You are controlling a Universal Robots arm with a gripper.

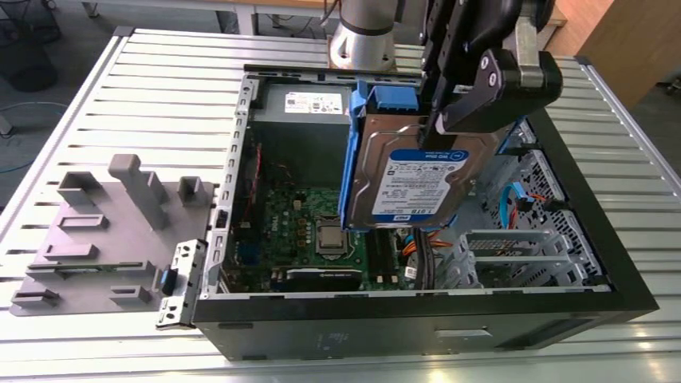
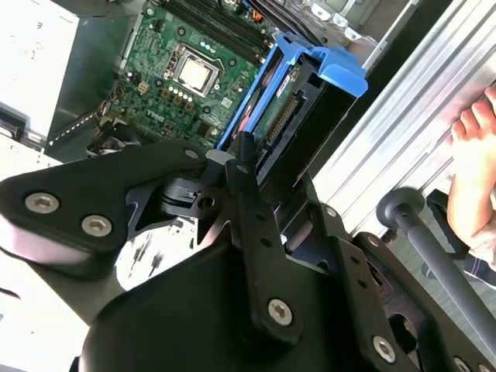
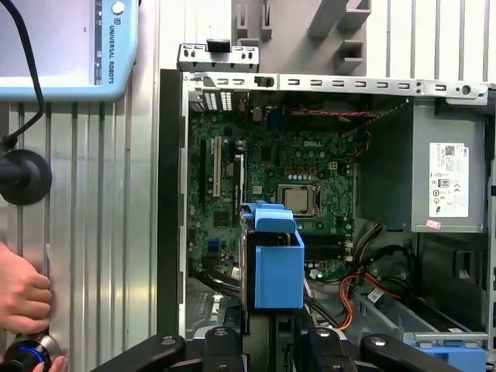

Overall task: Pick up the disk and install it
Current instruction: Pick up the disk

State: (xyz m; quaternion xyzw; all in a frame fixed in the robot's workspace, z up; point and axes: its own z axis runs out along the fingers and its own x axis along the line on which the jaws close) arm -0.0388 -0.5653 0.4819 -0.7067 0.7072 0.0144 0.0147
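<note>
1. Grip. The jaws of the gripper (image 1: pixel 455 126) are clamped on the upper end of the disk (image 1: pixel 426 179). In the second wrist view one finger (image 2: pixel 246 178) lies along the edge of the disk's blue bracket (image 2: pixel 325 70).

2. Position of the load. The disk hangs roughly upright with its label facing the exterior view, raised over the open computer case (image 1: pixel 404 319). Its lower end is above the motherboard (image 1: pixel 309 215), just beside the metal drive cage (image 1: pixel 511 247) on the exterior view's right. Whether that lower end is already below the case rim cannot be told.

3. Step in hand. Pick-up is judged complete. The disk is in carry and is not yet installed.

4. Requirement. Seating is judged to call for squaring the bracket to its bay and keeping clear of the cables.

5. Surroundings. A grey fixture (image 1: pixel 107 231) lies on the table (image 1: pixel 159 80) at the exterior view's left. A person's hand (image 3: pixel 23 291) rests outside the case.
</note>
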